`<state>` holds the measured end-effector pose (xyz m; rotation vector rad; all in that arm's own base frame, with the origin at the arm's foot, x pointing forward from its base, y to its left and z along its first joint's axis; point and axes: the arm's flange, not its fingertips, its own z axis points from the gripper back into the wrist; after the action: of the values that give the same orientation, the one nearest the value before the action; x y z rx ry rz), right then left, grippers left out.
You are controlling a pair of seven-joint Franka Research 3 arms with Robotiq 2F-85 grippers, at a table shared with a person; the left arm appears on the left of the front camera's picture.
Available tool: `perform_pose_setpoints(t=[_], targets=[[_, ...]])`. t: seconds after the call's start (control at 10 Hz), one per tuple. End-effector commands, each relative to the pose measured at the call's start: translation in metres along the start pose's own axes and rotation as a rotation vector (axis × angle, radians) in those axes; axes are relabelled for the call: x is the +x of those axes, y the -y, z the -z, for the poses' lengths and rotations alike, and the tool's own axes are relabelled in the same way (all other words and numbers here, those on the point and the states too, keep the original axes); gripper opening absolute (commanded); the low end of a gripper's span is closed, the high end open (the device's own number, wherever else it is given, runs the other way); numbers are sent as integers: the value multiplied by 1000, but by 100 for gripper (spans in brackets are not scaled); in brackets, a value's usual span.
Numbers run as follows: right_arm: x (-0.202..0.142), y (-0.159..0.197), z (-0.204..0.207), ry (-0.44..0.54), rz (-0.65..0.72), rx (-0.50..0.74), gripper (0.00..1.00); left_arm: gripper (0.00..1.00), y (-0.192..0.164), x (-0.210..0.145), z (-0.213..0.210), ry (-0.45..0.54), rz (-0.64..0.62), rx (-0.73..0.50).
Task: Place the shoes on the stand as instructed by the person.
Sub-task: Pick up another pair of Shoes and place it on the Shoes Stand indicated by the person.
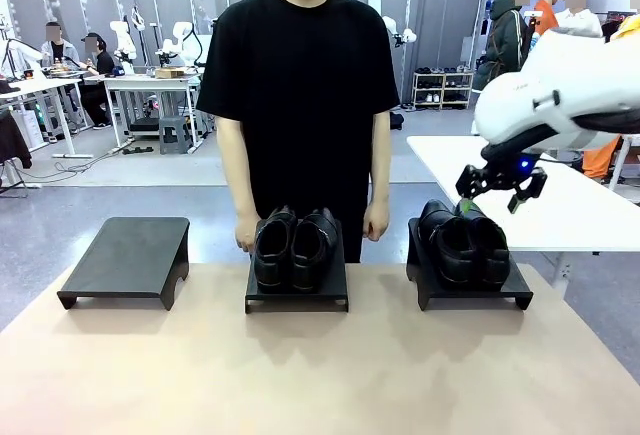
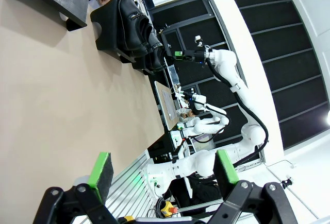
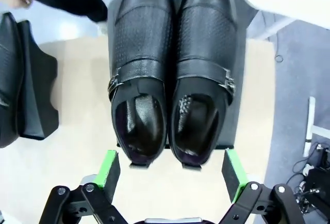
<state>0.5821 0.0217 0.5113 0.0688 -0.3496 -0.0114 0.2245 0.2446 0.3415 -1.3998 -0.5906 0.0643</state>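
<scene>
Two pairs of shoes stand on stands: one buckle pair [image 1: 295, 247] on middle stand [image 1: 297, 293], another right of it. Left stand [image 1: 128, 257] unfilled. Right hand [image 3: 172, 175] spread above right pair; left hand [image 2: 162, 175] spread, holding nothing.

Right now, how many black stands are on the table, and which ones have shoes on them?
3. The left matte black stand is bare. The middle stand holds one glossy black leather pair. The right stand holds a buckle-strap pair.

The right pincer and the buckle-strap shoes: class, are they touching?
Apart. The right wrist view shows the open right pincer hanging over the buckle-strap shoes, its green pads clear of both heels.
</scene>
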Motion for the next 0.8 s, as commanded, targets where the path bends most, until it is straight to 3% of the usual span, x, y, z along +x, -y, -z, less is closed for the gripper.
perform_pose_setpoints(t=[0.0,0.2,0.7], targets=[[-27,14,-25,-16,60,79,100,100,3,-2,-1,-2,9,-10],[-52,48,-52,-79,77,226,100,100,3,-2,-1,-2,9,-10],[-171,171,-73,-141,94,620,100,100,3,-2,-1,-2,9,-10]])
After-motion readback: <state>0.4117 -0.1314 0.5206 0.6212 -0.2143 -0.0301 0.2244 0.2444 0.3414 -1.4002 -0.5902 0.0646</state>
